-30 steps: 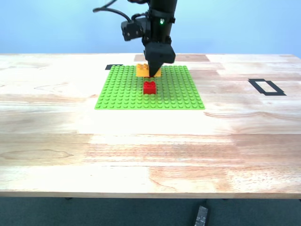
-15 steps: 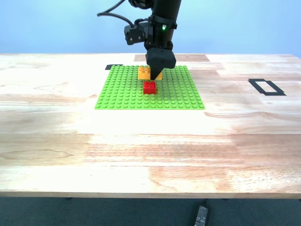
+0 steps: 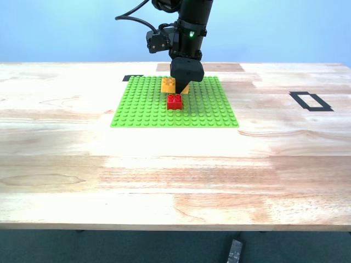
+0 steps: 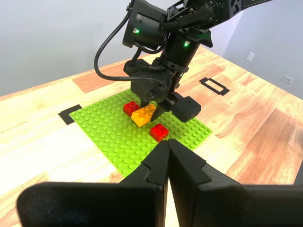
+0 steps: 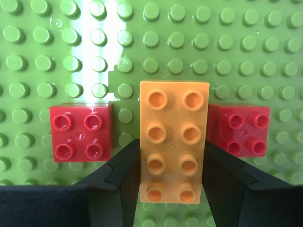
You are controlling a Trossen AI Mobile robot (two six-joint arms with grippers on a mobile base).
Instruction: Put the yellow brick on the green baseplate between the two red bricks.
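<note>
Yellow brick (image 5: 174, 146) sat between the two red bricks on the green baseplate (image 5: 42, 52), gripped along its long sides by my second tool (image 5: 173, 175), whose black fingers (image 5: 124, 165) pressed against it. In the second wrist view, one red brick (image 5: 82, 132) lay a stud-gap away from the yellow one, while the other red brick (image 5: 239, 130) sat close against its opposite side, partly behind a finger. Whether the yellow brick was fully seated on the studs I could not tell.

In the exterior view, the second tool (image 3: 179, 86) pointed straight down over the yellow brick (image 3: 169, 85), with the nearer red brick (image 3: 175, 102) just in front of it and the green baseplate (image 3: 142, 109) lying on the wooden table (image 3: 175, 175). A black tape rectangle (image 3: 310, 101) marked the table toward the exterior view's right.

My first tool (image 4: 168, 177) hung well apart from the baseplate (image 4: 109, 137), its jaws pressed together on nothing, looking across at the yellow brick (image 4: 144, 115) and both red bricks (image 4: 159, 132) (image 4: 130, 108).
</note>
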